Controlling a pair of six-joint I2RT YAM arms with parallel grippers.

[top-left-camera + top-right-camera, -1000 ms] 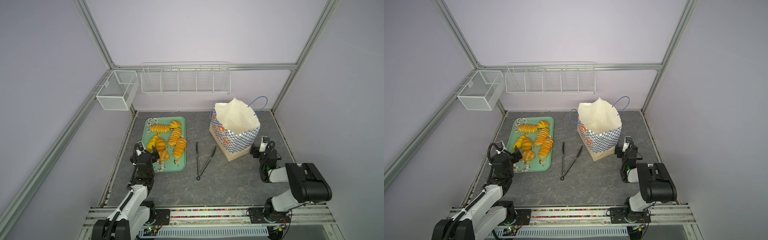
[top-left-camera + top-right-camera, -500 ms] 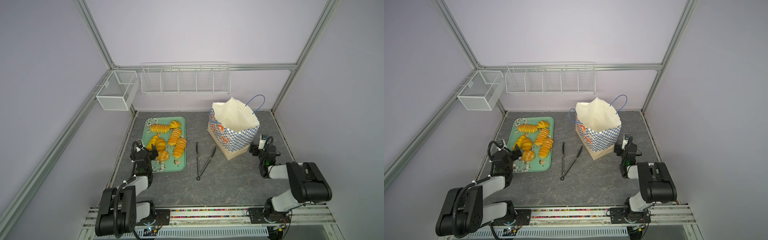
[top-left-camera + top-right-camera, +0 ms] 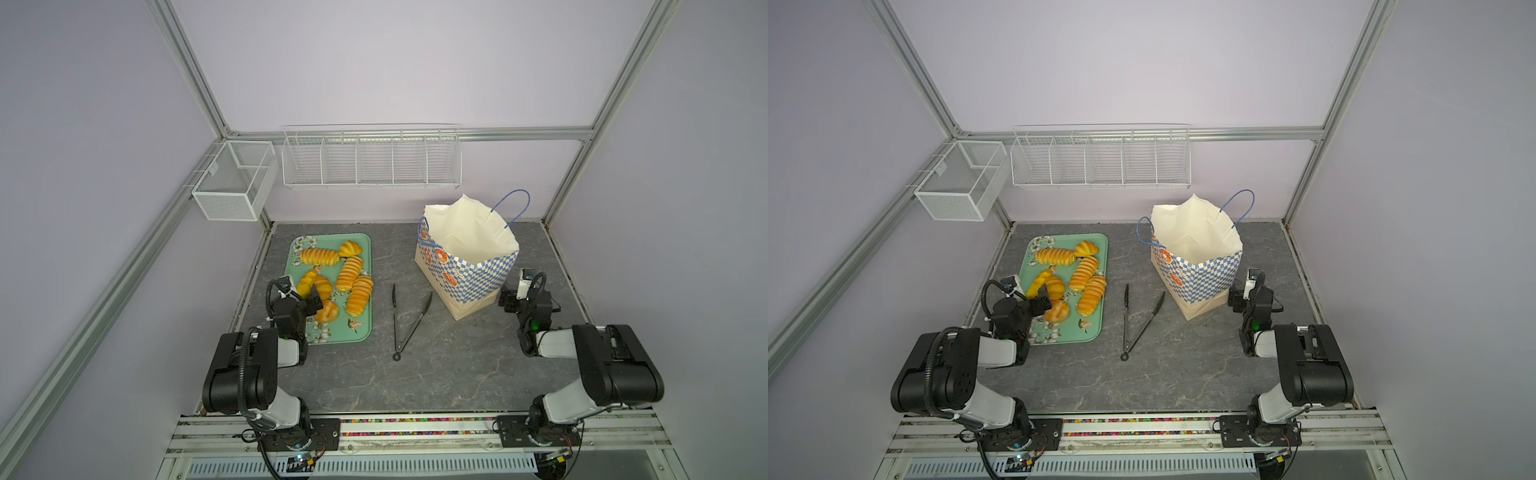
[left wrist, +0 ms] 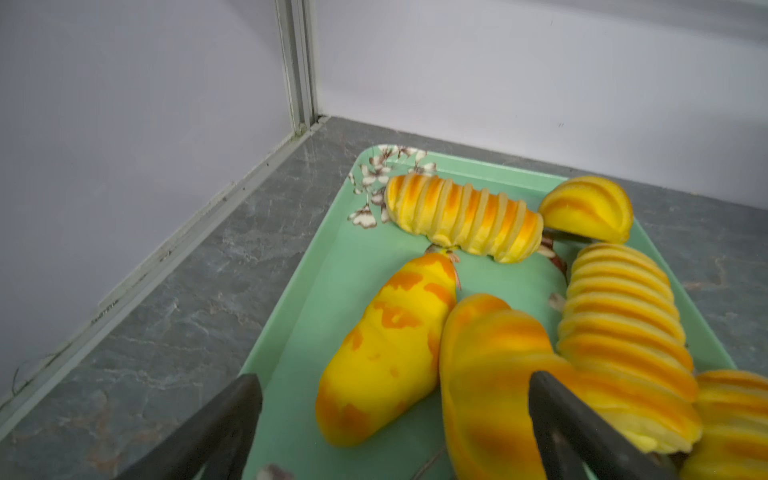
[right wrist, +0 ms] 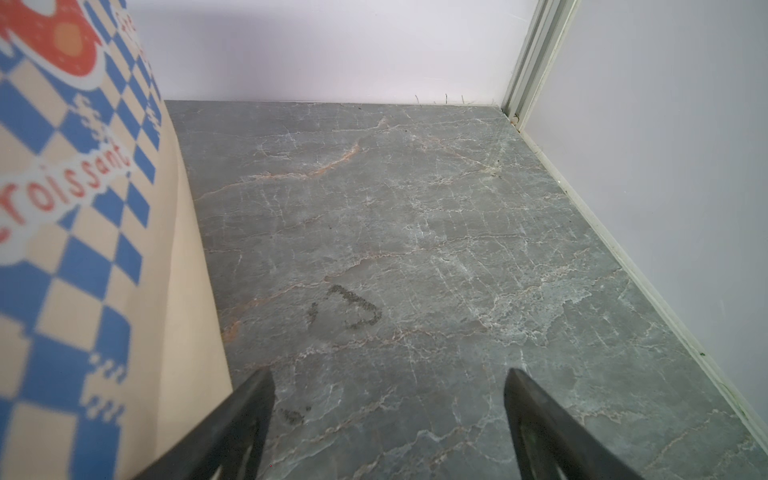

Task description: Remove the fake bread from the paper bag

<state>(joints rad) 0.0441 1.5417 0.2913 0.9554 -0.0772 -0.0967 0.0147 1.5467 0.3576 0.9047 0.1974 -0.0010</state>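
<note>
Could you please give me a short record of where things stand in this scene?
fake bread: seven pieces, all on the green tray
paper bag: upright on the table, mouth open, no bread visible inside
tongs: lying on the table between tray and bag, untouched
left gripper: open, over the tray's near end, holding nothing
right gripper: open, low beside the bag's base, holding nothing
</note>
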